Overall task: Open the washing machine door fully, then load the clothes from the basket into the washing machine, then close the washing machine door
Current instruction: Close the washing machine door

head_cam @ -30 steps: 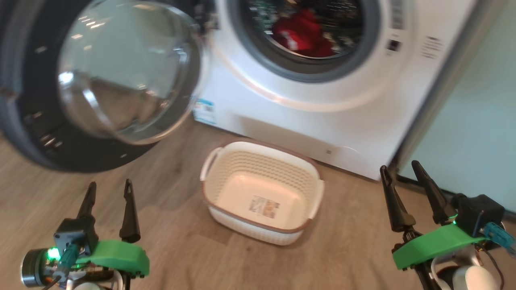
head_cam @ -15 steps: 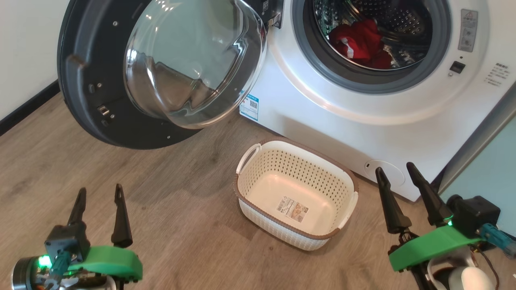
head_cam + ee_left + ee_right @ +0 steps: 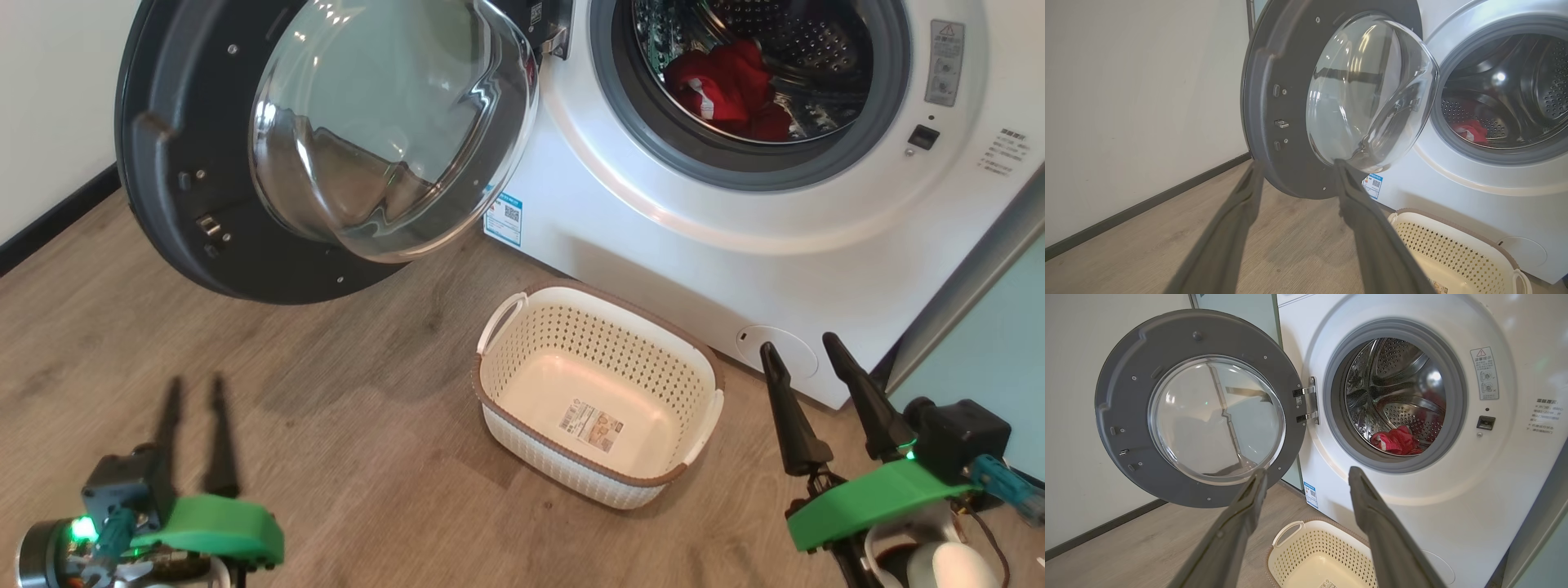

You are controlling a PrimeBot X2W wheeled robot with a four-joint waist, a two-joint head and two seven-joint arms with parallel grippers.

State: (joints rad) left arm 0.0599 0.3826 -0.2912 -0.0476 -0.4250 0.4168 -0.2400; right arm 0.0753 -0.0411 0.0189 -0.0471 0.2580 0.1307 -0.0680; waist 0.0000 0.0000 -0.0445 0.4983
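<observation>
Jaws of left gripper (image 3: 194, 384) and right gripper (image 3: 798, 343) gape, empty. Wooden floor (image 3: 367, 490), white wall (image 3: 49, 122). The basket (image 3: 563, 465) lies lengthwise along the washing machine (image 3: 653, 245).

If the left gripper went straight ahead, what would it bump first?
Probably the large round washing machine door, on its glossy black rim beside the glass bowl, though depth is unclear.

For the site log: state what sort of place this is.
Likely a home laundry corner: a front-loading washing machine with its door open, a basket on wood-look floor.
</observation>
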